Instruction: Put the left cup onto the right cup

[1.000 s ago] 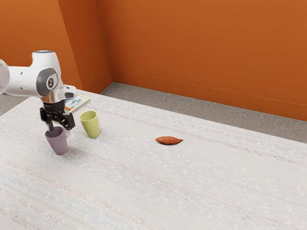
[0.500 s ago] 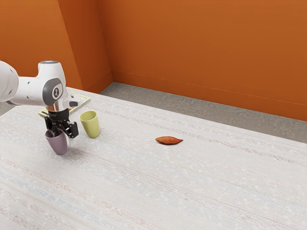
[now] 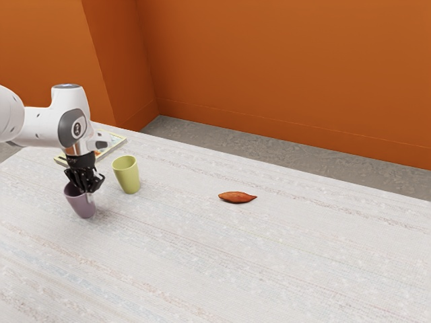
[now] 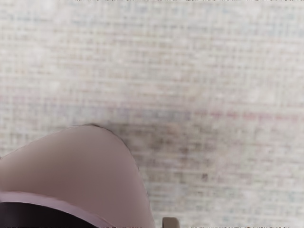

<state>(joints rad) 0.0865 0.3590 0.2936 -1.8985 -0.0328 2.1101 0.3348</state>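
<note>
Since half a second ago, the fingers of the gripper (image 3: 85,189) have been drawn closer together, and the hand has been kept at almost the same height; the cups were not moved. The fingers are now nearly closed, and the rim wall of the purple cup (image 3: 80,204) seems to be pinched between them, on the side facing the green cup (image 3: 126,175). The purple cup stands upright on the table (image 3: 269,256). The green cup is placed upright at two o'clock from it, near but apart. Only its own inner wall is seen inside the green cup. The mouth of the purple cup is mostly covered by the gripper, so its inside cannot be judged. An orange sweet potato (image 3: 237,197) lies at three o'clock from the green cup, well apart. In the wrist view the purple cup (image 4: 71,175) is cut off by the edge, blurred, just under the hand.
</note>
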